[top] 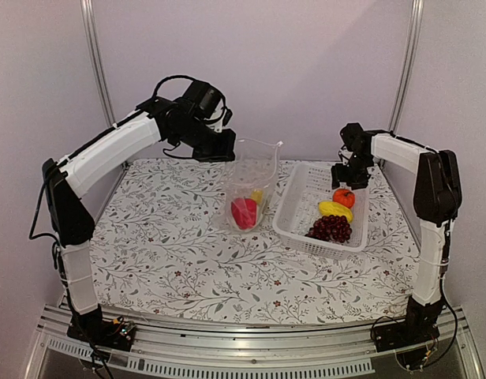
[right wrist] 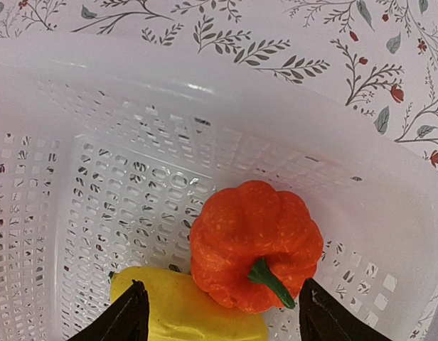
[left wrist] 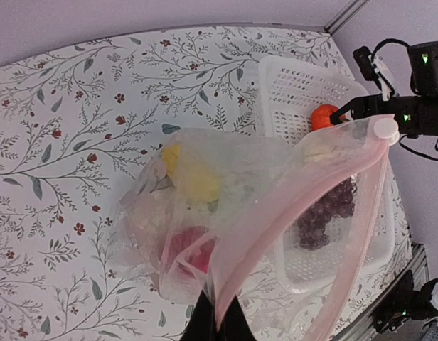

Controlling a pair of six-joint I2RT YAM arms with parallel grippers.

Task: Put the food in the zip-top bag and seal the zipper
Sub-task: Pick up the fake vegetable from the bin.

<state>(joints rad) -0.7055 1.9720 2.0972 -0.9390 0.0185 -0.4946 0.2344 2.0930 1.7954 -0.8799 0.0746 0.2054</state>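
Observation:
The clear zip-top bag [top: 253, 178] stands upright on the table with its mouth open. My left gripper [top: 225, 150] is shut on its rim and holds it up; in the left wrist view the gripper [left wrist: 219, 323] pinches the pink zipper [left wrist: 304, 213]. A red pepper [top: 244, 213] and a yellow piece [top: 257, 195] lie inside the bag. My right gripper [top: 349, 172] hangs open over the white basket [top: 294, 197]. In the right wrist view its fingers [right wrist: 134, 316] straddle the small orange fruit [right wrist: 254, 241], beside a yellow piece [right wrist: 176, 309], touching neither.
The basket also holds a dark grape bunch [top: 331, 229] near its front. A white slider [left wrist: 385, 128] sits at the zipper's far end. The basket stands just right of the bag, close to the back wall and the right frame post [top: 406, 63].

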